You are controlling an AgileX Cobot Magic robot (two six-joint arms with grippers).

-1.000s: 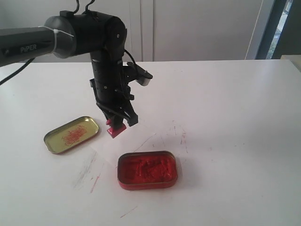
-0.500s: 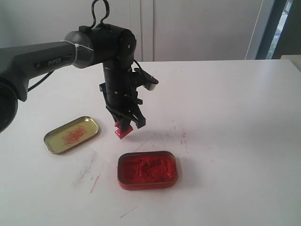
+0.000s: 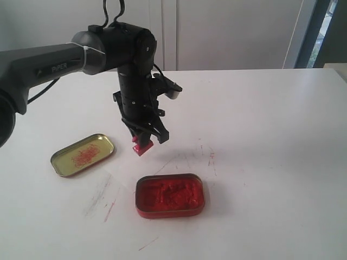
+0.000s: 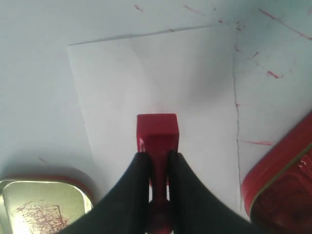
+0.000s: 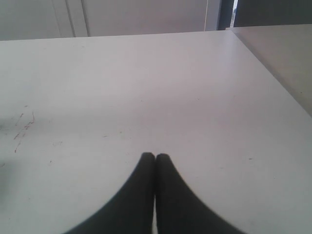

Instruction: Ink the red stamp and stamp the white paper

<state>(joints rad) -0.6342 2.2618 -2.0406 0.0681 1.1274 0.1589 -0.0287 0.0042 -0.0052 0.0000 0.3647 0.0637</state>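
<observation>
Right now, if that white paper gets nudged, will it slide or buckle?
The white paper looks thin with faint creases, so it is probably floppy and very light. It lies flat on the smooth table, so a sideways nudge would likely slide it.

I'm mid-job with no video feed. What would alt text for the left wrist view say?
The left claw grips the red stamp by its handle, square base facing the white paper on the white table. A tin of red ink paste and an open gold tin with red smears flank the claw at the frame's edges.
</observation>
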